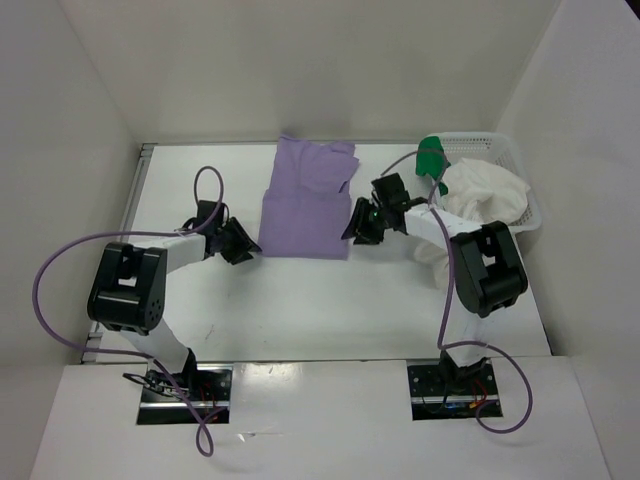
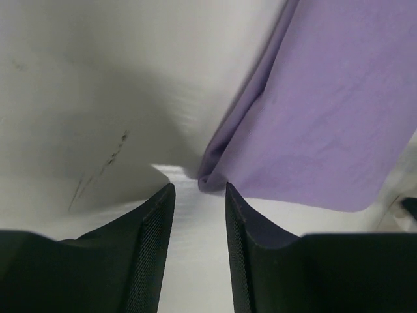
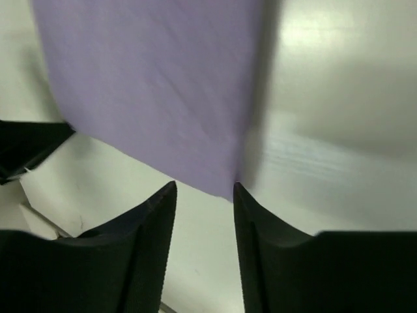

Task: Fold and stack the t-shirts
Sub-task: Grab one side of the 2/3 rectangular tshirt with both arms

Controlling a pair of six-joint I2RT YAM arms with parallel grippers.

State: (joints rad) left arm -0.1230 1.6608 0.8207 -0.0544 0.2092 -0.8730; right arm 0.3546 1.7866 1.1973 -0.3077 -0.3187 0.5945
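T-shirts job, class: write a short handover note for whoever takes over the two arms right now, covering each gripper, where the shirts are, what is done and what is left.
The left gripper is open and empty, at the near left corner of the lavender t-shirt.
The right gripper is open and empty, at that shirt's near right corner.
The lavender t-shirt lies flat on the table, folded into a narrow rectangle.
The white t-shirt is crumpled in the basket, spilling over its near edge; the green t-shirt is bunched at the basket's left end.
Done: lavender fold, at least partly.
Left: fold white and green, stack all three.
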